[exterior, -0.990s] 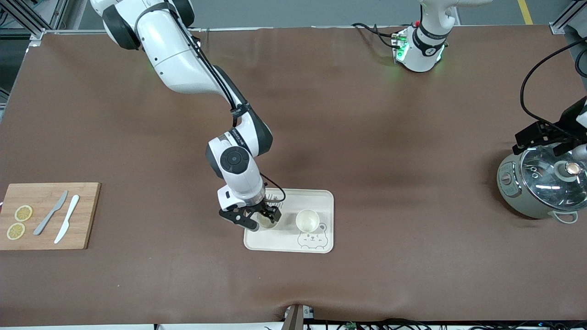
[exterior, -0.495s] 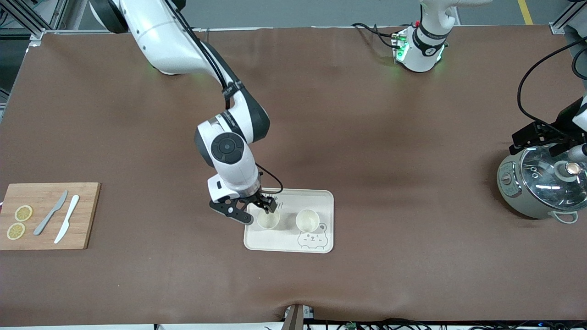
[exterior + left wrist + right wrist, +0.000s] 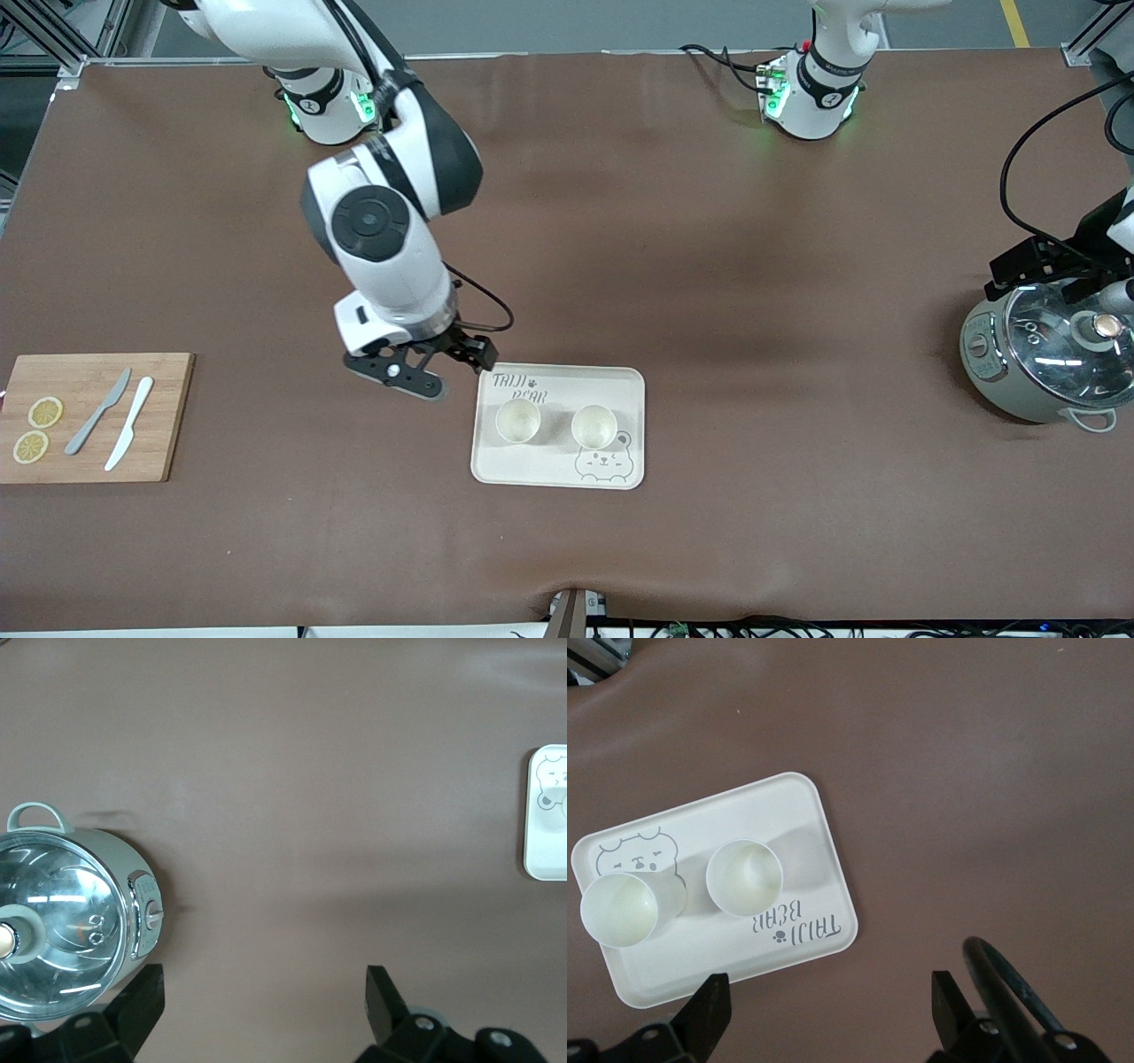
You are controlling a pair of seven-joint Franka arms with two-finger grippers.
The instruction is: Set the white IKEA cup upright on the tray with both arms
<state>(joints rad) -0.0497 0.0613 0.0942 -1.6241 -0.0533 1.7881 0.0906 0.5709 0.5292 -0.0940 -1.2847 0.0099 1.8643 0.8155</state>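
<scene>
The cream tray with the bear drawing lies near the table's middle. Two white cups stand upright on it side by side: one toward the right arm's end, the other by the bear. My right gripper is open and empty, up over the bare table just off the tray's corner. In the right wrist view the tray and both cups lie apart from the gripper. My left gripper is open and empty and waits over the pot's edge; it also shows in the left wrist view.
A grey-green cooker pot with a glass lid stands at the left arm's end, also in the left wrist view. A wooden cutting board with two knives and lemon slices lies at the right arm's end.
My right gripper has let go of the cup on the tray, risen and drawn back off the tray toward its base. That cup stays upright. The left arm has not moved.
</scene>
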